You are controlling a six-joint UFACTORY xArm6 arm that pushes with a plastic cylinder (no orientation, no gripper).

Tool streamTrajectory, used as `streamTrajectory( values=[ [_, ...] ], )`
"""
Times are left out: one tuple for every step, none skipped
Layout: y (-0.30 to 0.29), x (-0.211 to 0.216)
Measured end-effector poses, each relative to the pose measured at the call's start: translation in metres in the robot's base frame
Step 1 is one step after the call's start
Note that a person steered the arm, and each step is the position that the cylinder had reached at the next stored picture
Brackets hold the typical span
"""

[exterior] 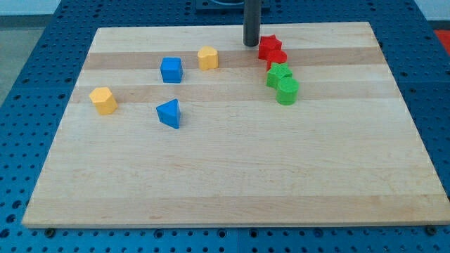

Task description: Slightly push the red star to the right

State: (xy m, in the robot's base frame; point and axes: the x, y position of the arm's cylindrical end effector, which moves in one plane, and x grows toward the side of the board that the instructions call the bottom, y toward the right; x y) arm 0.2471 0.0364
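Observation:
The red star (269,46) sits near the top of the wooden board, right of centre. A second red block (277,59) touches it just below and to the right. My tip (251,44) is the lower end of the dark rod and stands just left of the red star, close to or touching its left side. Below the red blocks sit two green blocks, one (278,74) above the other (287,91), touching each other.
A yellow block (207,57) and a blue cube (171,69) lie left of my tip. A blue wedge-shaped block (169,113) and a yellow hexagonal block (104,100) lie further left. The board's top edge (316,24) is close behind the star.

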Motion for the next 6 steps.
streamTrajectory(
  values=[
    [0.006, 0.000],
    [0.017, 0.000],
    [0.019, 0.000],
    [0.016, 0.000],
    [-0.014, 0.000],
    [-0.042, 0.000]
  ],
)
